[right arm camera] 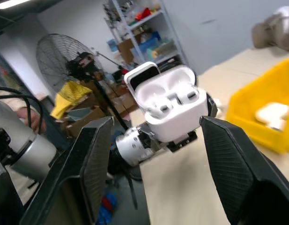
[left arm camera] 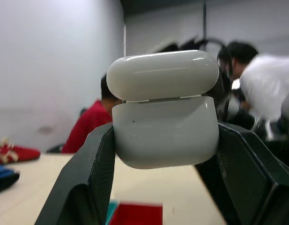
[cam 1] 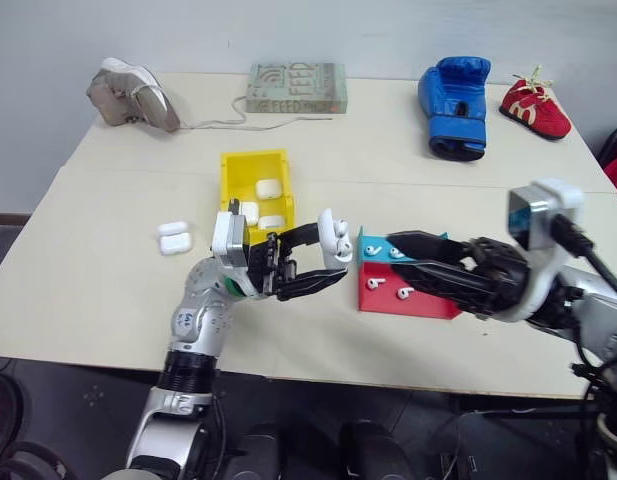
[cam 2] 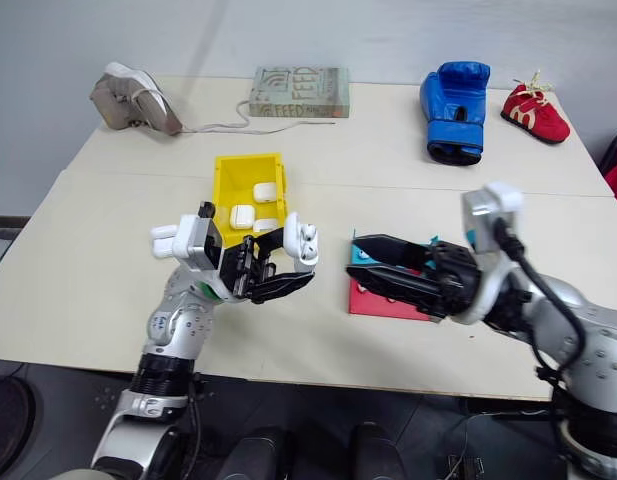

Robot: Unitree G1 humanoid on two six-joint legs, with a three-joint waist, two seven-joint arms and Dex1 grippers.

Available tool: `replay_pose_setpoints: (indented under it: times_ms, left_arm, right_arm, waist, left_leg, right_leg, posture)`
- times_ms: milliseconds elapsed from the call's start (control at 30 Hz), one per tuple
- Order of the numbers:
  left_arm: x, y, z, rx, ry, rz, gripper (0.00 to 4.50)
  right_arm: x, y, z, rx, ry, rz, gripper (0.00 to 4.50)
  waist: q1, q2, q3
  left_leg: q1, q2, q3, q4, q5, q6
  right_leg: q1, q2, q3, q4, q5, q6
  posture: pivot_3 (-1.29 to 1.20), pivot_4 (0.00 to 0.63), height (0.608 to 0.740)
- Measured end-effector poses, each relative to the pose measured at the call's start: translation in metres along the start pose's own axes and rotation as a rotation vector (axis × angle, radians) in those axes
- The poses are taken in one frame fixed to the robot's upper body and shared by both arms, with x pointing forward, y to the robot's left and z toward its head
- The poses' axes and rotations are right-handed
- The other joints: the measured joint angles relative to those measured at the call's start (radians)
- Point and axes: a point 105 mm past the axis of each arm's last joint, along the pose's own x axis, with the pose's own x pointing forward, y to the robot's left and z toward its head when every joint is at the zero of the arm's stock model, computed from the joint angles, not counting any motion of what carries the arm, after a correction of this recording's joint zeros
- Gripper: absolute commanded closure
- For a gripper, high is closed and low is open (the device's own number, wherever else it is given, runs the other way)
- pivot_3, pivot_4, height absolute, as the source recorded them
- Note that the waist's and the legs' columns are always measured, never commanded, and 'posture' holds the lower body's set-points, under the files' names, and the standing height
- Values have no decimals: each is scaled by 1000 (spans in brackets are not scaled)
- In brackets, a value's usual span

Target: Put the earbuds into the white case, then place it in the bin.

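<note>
My left gripper (cam 1: 331, 258) is shut on a white case (cam 1: 336, 240), held above the table with its lid open. In the right wrist view two earbuds (right arm camera: 166, 108) sit in the sockets of that case (right arm camera: 172, 117). My right gripper (cam 1: 398, 258) is open just right of the case, over the trays, with nothing between its fingers (right arm camera: 95, 154). More loose earbuds lie on the red tray (cam 1: 418, 305) and the blue tray (cam 1: 366, 252). The yellow bin (cam 1: 231, 172) stands behind the left gripper and holds three shut cases (cam 1: 268, 188).
One more white case lies on the table left of the bin. Along the far edge are a grey shoe (cam 1: 133, 95), a book (cam 1: 296, 88), a blue boxing glove (cam 1: 455, 105) and a red shoe (cam 1: 535, 108). People (left arm camera: 261, 89) stand in the background.
</note>
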Motion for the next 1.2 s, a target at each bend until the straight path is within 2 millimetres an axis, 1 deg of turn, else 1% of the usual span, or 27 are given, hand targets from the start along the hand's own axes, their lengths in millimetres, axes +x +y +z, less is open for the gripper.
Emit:
replay_pose_setpoints:
  times_ms: [100, 167, 300, 367, 533, 700, 800, 833, 900, 1000, 1067, 1133, 1167, 1200]
  left_arm:
    - [-8, 3, -25, 59, 235, -18, 1716]
    - [-7, 6, -34, 85, 326, -20, 1716]
    - [2, 8, -38, 116, 396, -41, 1716]
    - [6, 6, -41, 122, 417, -63, 1716]
    - [8, 4, -44, 111, 427, -69, 1716]
    - [8, 3, -42, 112, 421, -76, 1716]
    - [6, 1, -41, 119, 427, -83, 1716]
    - [6, 0, -40, 123, 421, -83, 1716]
    - [2, -1, -40, 112, 410, -73, 1716]
    - [3, -3, -31, 113, 367, -60, 1716]
    - [2, -2, -24, 108, 337, -36, 1716]
    - [-8, 1, -16, 69, 307, 53, 1716]
    - [-17, 6, -14, 53, 314, 107, 1716]
    - [-24, 10, -12, 42, 324, 169, 1716]
  right_arm:
    - [-8, -6, -8, -53, 67, -58, 2306]
    - [-7, -11, -11, -144, 115, -87, 3071]
    - [13, -13, -9, -289, 146, -54, 4476]
    - [24, -14, -12, -331, 173, -35, 4476]
    - [44, -19, -26, -407, 259, -13, 4476]
    - [47, -28, -37, -447, 335, -40, 4476]
    - [34, -32, -45, -431, 388, -69, 4476]
    - [25, -34, -51, -410, 420, -90, 4476]
    - [11, -37, -56, -385, 455, -121, 4476]
    - [-6, -39, -60, -363, 455, -155, 4476]
    - [-15, -37, -57, -357, 399, -176, 4476]
    - [-29, -32, -49, -341, 253, -218, 4476]
    - [-36, -30, -48, -334, 215, -240, 4131]
    - [-43, -28, -47, -343, 184, -267, 3907]
  waist:
    - [0, 0, 0]
    - [1, 0, 0]
    - [1, 0, 0]
    - [2, 0, 0]
    - [3, 0, 0]
    - [6, 0, 0]
    - [6, 0, 0]
    - [8, 0, 0]
    - [6, -1, 0]
    - [6, -1, 1]
    - [6, -1, 1]
    - [4, -1, 1]
    - [4, -1, 1]
    - [4, -1, 1]
  left_leg:
    - [1, 0, 1, 0, 0, 0]
    - [1, 0, 1, 0, 0, 0]
    - [0, 0, 1, 0, 0, 0]
    - [1, 0, 1, 0, 0, 0]
    - [0, 0, 1, 0, 0, 0]
    - [0, 0, 0, 0, 0, 0]
    - [-1, 0, 0, 0, 0, 0]
    - [-1, 0, -1, 0, 0, 0]
    - [-1, 0, 0, 0, 0, 0]
    - [-1, 0, 0, 0, 0, 0]
    - [0, 0, 0, 0, 0, 0]
    - [0, 0, 0, -1, 0, 0]
    - [0, 0, 0, -1, 0, 0]
    - [1, 0, 0, -1, 0, 0]
  right_leg:
    - [0, 0, 1, 0, 0, 0]
    - [0, 0, 2, 0, 0, 0]
    - [-1, 0, 2, 0, 0, 0]
    - [-1, 0, 1, 0, 0, 0]
    - [-1, 0, 1, 0, 0, 0]
    - [-1, 0, 1, 0, 0, 0]
    - [-1, 0, 0, 0, 0, 0]
    - [-1, 0, 0, 0, 0, 0]
    - [-1, 0, 0, 0, 0, 0]
    - [-1, 0, 0, 0, 0, 0]
    - [-1, 0, 0, 0, 0, 0]
    - [0, 0, 0, 4, 0, 0]
    - [0, 0, 0, 5, 0, 0]
    - [0, 0, 1, 5, 0, 0]
  posture:
    - [0, 150, 740]
    - [0, 150, 740]
    - [0, 150, 740]
    - [0, 150, 740]
    - [0, 150, 740]
    - [0, 150, 740]
    - [0, 150, 740]
    - [0, 150, 740]
    - [0, 150, 740]
    - [0, 150, 740]
    - [0, 150, 740]
    - [0, 150, 740]
    - [0, 150, 740]
    - [0, 150, 740]
